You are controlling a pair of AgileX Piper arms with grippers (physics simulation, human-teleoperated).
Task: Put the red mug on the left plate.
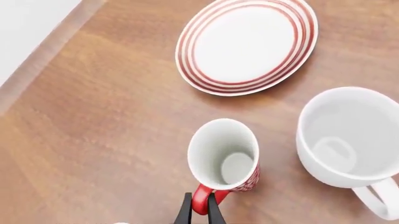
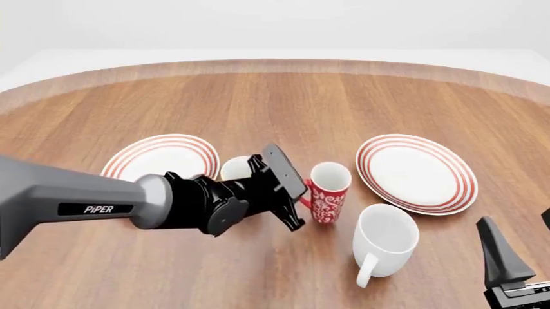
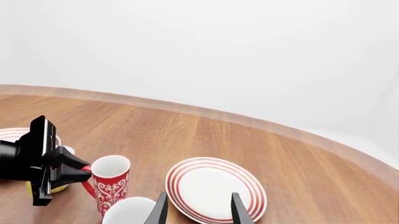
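On the wooden table [image 2: 361, 96], going from left to right in the front view, the left plate [image 2: 159, 154] lies flat with its near edge hidden behind the left arm. Just to its right the rim of a yellow mug [image 3: 59, 186] peeks out behind the arm. The left claw [image 2: 297, 201] is closed on the red loop handle of the red mug [image 2: 328, 193], its two dark fingers [image 1: 184, 212] pinching the loop from both sides. The mug stands upright about midway between the two plates, apart from the left plate. Nearer the camera and a little to the right sits a white mug [image 2: 384, 239], handle toward the viewer. Beyond it lies the second ringed plate [image 2: 417, 172]. At the far right the right claw [image 3: 199, 210] hangs open, holding nothing.
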